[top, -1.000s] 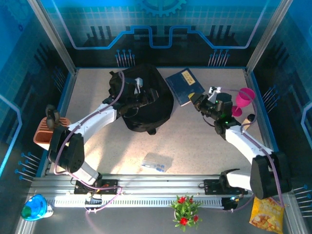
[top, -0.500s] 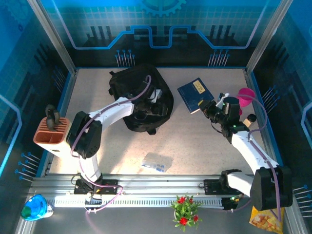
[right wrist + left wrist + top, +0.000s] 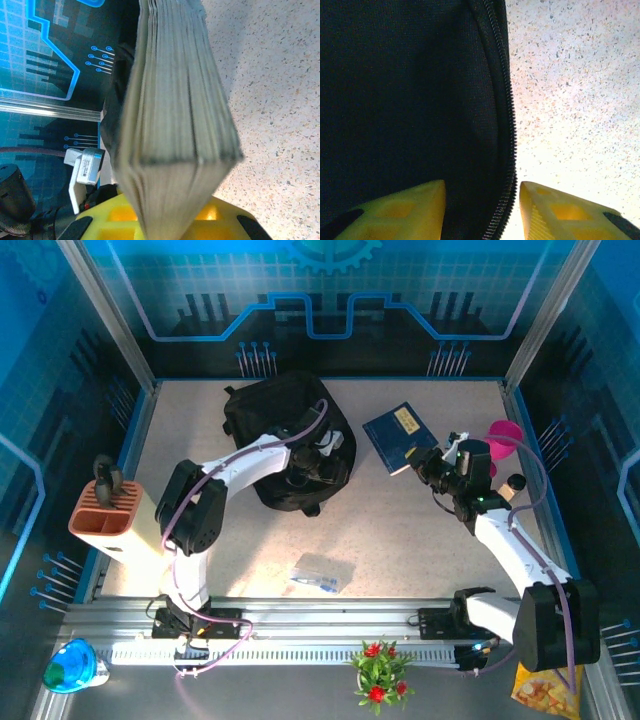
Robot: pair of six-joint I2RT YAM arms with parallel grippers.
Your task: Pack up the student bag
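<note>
The student bag (image 3: 285,435), a large black backpack, lies at the back middle of the table. My left gripper (image 3: 325,462) is at the bag's right edge. In the left wrist view the bag's zip edge (image 3: 508,130) runs between my yellow fingertips (image 3: 422,200). The left gripper (image 3: 482,192) is open, one finger over the fabric and the other over the bare table. My right gripper (image 3: 432,462) is shut on a dark-blue book (image 3: 398,434), held lifted right of the bag. The book's page edges (image 3: 180,110) face the right wrist camera above the right gripper (image 3: 165,215).
A pink cup (image 3: 503,438) stands by the right wall behind the right arm. An orange and cream holder (image 3: 105,520) sits at the left edge. A clear plastic packet (image 3: 322,572) lies near the front. A potted plant (image 3: 378,670) and a snack bag (image 3: 545,680) sit beyond the front rail.
My left gripper has moved right across the bag to its right zip edge and its jaws have narrowed. The right gripper carried the book a little right, then held still.
</note>
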